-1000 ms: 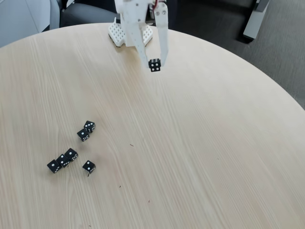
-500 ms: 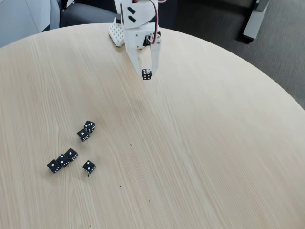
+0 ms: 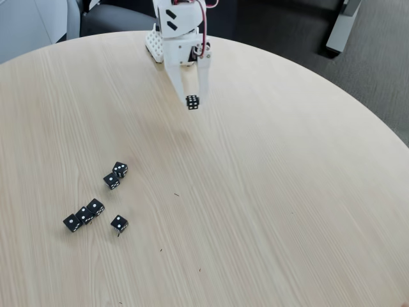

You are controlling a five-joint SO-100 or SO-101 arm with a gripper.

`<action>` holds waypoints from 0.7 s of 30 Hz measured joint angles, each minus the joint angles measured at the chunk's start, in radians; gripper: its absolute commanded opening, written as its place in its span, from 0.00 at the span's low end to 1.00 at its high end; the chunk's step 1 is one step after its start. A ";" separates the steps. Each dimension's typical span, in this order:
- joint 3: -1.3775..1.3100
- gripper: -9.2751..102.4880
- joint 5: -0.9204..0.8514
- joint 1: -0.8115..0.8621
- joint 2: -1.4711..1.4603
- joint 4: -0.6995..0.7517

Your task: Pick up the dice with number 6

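Dice with number 6 (image 3: pixel 192 102) is sitting between the two white fingertips of the gripper (image 3: pixel 192 102), near the far edge of the round wooden table (image 3: pixel 268 192) in the fixed view. The gripper is clamping narrowly on the die, with its fingers pointing downward and toward the camera. The white arm (image 3: pixel 180 29) is reaching in from the top of the picture, with red wiring showing at its upper end. A soft shadow is lying on the tabletop just below the die. Six other black dice (image 3: pixel 96 206) are resting on the table well apart from the gripper, toward the lower left: two touching, three in a row, one beside them.
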 measured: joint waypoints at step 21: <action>0.000 0.08 0.150 0.049 0.000 0.000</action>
